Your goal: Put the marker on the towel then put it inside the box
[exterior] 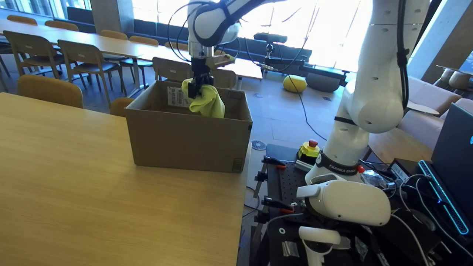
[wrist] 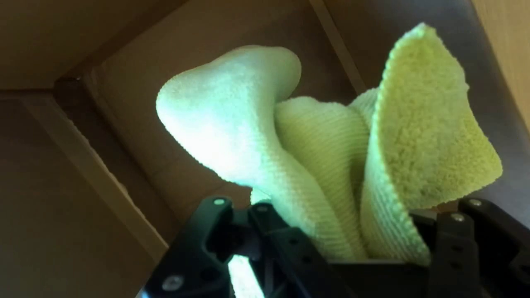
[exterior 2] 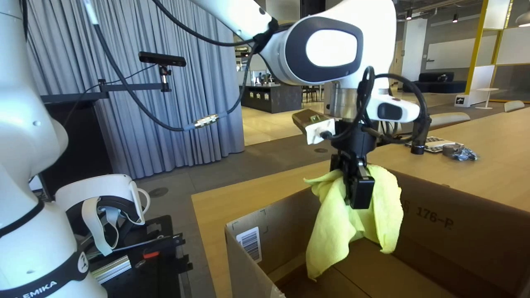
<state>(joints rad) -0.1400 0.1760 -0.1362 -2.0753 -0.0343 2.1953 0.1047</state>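
The yellow towel hangs bunched from my gripper in both exterior views, inside the upper part of the cardboard box. The towel drapes down on both sides of the black fingers, with its lower end below the rim and above the floor of the box. In the wrist view, towel folds rise between the fingers, over the box's brown inside. My gripper is shut on the towel. The marker does not show; it is hidden or out of view.
The box stands on the wooden table near its edge by the robot base. A tape roll and a crinkled bag lie farther along the table. A white headset and an emergency stop sit by the base.
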